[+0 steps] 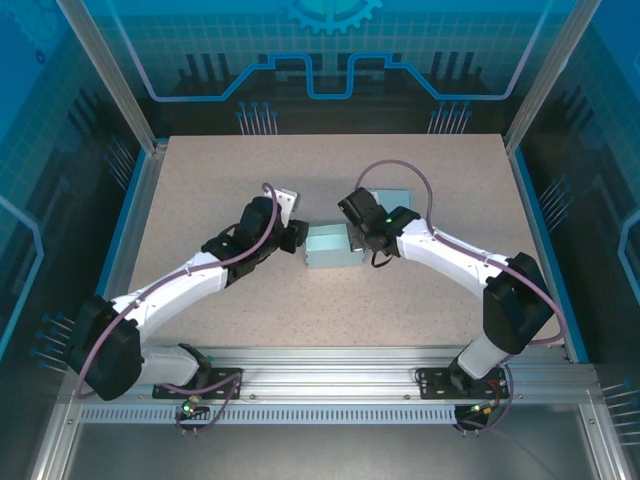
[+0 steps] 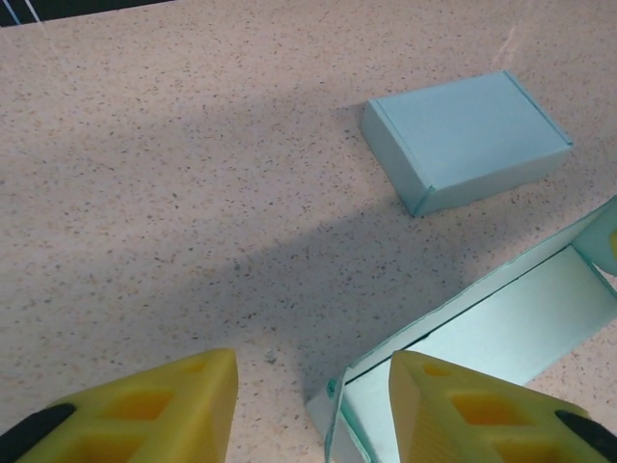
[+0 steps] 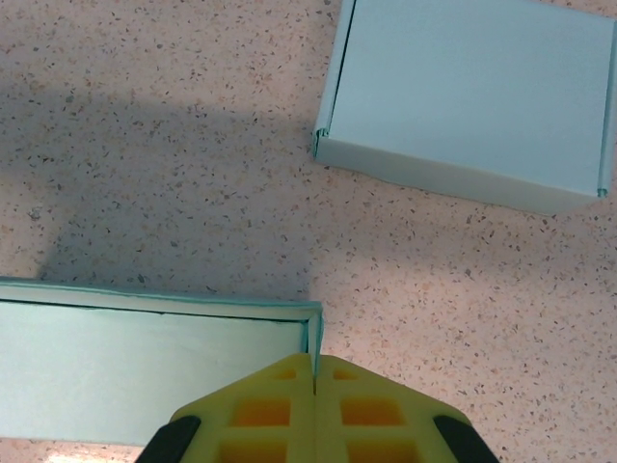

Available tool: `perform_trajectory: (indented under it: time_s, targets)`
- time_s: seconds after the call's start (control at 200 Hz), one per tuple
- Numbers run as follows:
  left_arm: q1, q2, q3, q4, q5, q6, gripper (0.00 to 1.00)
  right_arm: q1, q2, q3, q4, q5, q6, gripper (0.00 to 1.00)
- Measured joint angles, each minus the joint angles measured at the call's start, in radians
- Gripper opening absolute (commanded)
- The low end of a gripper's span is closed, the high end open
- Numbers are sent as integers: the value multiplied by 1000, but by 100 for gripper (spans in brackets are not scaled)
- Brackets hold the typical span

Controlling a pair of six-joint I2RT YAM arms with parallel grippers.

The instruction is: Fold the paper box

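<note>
The paper box [image 1: 330, 246] is a pale teal open tray in the middle of the table, between my two grippers. My left gripper [image 1: 298, 236] is at its left end. In the left wrist view the left gripper [image 2: 313, 415] stands open. One yellow finger [image 2: 472, 410] is inside the paper box [image 2: 501, 323] and the other finger [image 2: 145, 410] is outside, with the corner wall loose between them. My right gripper [image 1: 357, 240] is at the right end. The right gripper [image 3: 315, 376] is shut on the upright end wall of the paper box [image 3: 145, 371].
A second teal box [image 2: 468, 140], closed and folded, lies on the speckled table just beyond the open one. This closed box [image 3: 472, 106] also sits near my right gripper, and in the top view the closed box [image 1: 400, 197] is partly behind the right arm. A blue rim [image 1: 135, 200] borders the table.
</note>
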Motion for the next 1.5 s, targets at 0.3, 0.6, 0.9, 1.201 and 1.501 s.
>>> perform_trajectory:
  time_s: [0.3, 0.6, 0.9, 1.201, 1.501]
  targets:
    - [3, 102, 100, -169, 0, 29, 34, 8, 0, 0, 3, 1, -4, 3]
    - [3, 154, 129, -228, 1, 23, 3, 13, 0, 0, 3, 3, -4, 3]
    - [3, 155, 145, -246, 47, -26, 0, 26, 6, 11, -6, 31, -4, 3]
    - [7, 161, 145, -249, 92, -94, 0, 35, 27, 28, -16, 61, -4, 3]
    - [8, 161, 122, -203, 125, -161, 0, 37, 31, 32, -20, 75, -2, 3]
